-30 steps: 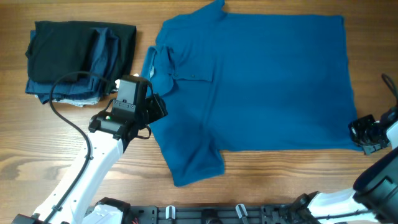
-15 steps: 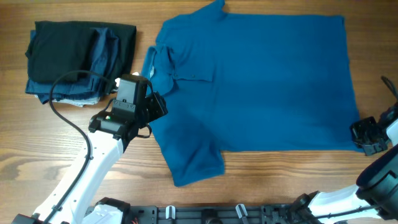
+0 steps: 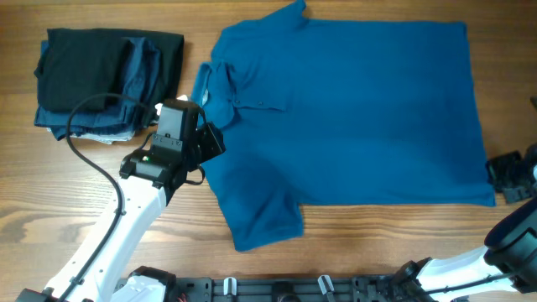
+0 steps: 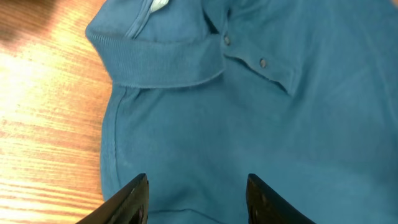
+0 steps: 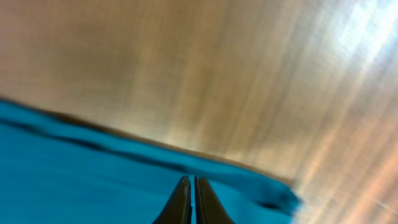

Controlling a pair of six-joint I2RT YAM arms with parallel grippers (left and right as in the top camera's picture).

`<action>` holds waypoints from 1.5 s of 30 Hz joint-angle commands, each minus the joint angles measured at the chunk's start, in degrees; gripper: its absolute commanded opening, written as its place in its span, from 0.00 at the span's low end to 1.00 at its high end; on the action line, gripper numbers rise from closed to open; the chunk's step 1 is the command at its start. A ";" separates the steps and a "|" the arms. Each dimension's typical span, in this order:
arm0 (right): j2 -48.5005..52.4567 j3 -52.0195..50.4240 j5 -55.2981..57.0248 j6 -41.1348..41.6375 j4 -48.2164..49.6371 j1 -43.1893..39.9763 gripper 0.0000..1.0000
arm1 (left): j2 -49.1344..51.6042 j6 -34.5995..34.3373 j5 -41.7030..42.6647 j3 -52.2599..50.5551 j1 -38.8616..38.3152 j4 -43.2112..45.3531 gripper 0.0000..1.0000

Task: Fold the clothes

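Note:
A blue polo shirt (image 3: pixel 352 109) lies spread flat on the wooden table, collar to the left and hem to the right. My left gripper (image 3: pixel 208 143) is open and hovers well above the shirt beside the collar; the left wrist view shows its fingers (image 4: pixel 196 180) apart above the blue cloth, with the collar (image 4: pixel 161 59) and buttons ahead. My right gripper (image 3: pixel 502 178) is at the shirt's near right hem corner. In the right wrist view its fingers (image 5: pixel 189 180) are pressed together on the blue hem (image 5: pixel 93 174).
A stack of folded dark clothes (image 3: pixel 105 80) sits at the far left of the table. Bare wood (image 3: pixel 109 210) lies along the front edge and to the right of the hem. A short sleeve (image 3: pixel 264 222) points toward the front edge.
My right gripper has moved to the right, and the shirt's near right hem corner has stretched rightward with it. The left arm has not moved.

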 commanded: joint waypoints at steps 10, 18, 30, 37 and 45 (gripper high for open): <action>-3.08 19.12 -8.63 -3.91 -4.15 -0.39 0.96 | 4.35 8.59 -4.87 21.20 0.22 0.04 0.04; -2.99 19.06 -8.61 -3.82 -4.02 -0.39 1.00 | 21.27 12.76 -4.90 30.95 0.28 11.93 0.04; -2.99 19.06 -8.61 -3.85 -4.02 -0.39 1.00 | 48.50 18.56 -4.81 37.68 0.92 35.41 0.04; -2.99 19.06 -8.61 -3.85 -4.02 -0.39 1.00 | 57.35 18.60 -4.85 37.68 0.94 46.45 0.04; -2.99 19.06 -8.61 -3.85 -4.02 -0.39 1.00 | 62.86 18.60 -3.52 44.06 1.22 46.42 0.04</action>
